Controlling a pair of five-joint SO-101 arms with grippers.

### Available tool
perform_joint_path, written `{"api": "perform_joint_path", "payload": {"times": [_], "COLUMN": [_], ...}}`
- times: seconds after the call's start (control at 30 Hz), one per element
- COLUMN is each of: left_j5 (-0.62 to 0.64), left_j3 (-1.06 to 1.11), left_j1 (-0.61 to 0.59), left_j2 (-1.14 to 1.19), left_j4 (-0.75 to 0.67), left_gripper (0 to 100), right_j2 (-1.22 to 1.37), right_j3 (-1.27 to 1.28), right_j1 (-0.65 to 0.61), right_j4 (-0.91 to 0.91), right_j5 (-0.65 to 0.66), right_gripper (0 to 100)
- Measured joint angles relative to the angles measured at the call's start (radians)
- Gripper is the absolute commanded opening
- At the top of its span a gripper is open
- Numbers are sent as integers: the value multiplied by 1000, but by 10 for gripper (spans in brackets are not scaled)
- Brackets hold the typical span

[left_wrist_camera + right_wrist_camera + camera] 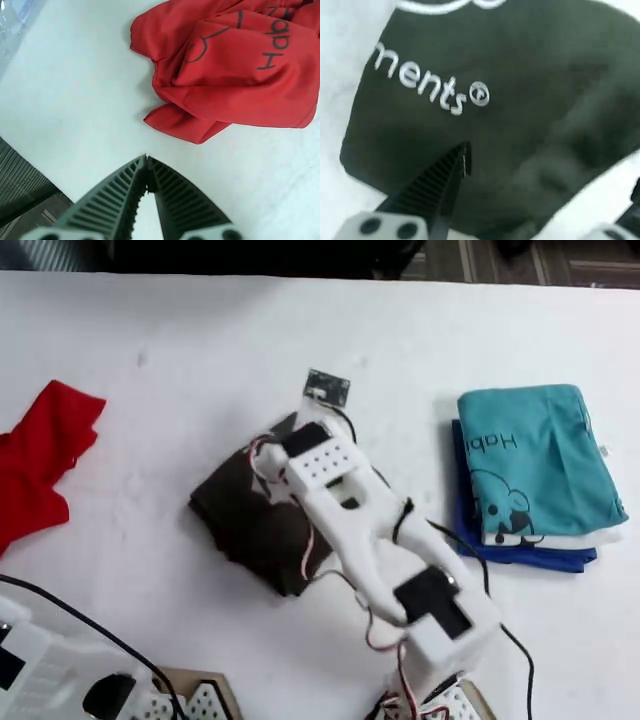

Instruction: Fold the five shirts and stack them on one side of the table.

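A crumpled red shirt (45, 455) is seen at the left edge of the high view, on the white table (200, 330). A folded dark shirt (245, 520) is found at the centre of the frame, partly covered by the right arm. At the right of the frame a stack is formed by a teal shirt (540, 455) laid over a white layer (560, 538) and a blue shirt (530, 555). The right gripper (547, 175) is held over the dark shirt with its fingers spread wide and nothing grasped. The left gripper (146, 162) is held over bare table near the red shirt, its fingers clenched together on nothing.
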Motion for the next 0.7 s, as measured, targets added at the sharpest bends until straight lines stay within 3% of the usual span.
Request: {"api": "perform_joint_path", "payload": {"times": [0.57, 0.7], "left_j5": [0, 0], "left_j3": [0, 0], "left_j1": [0, 0], "left_j2": [0, 0], "left_j4": [0, 0], "left_gripper": [27, 27], "right_j2": [336, 382], "right_j3": [-201, -255], "right_j1": [15, 40], "right_j4": [-2, 17], "right_j5": [-48, -51], "right_gripper": [477, 343]}}
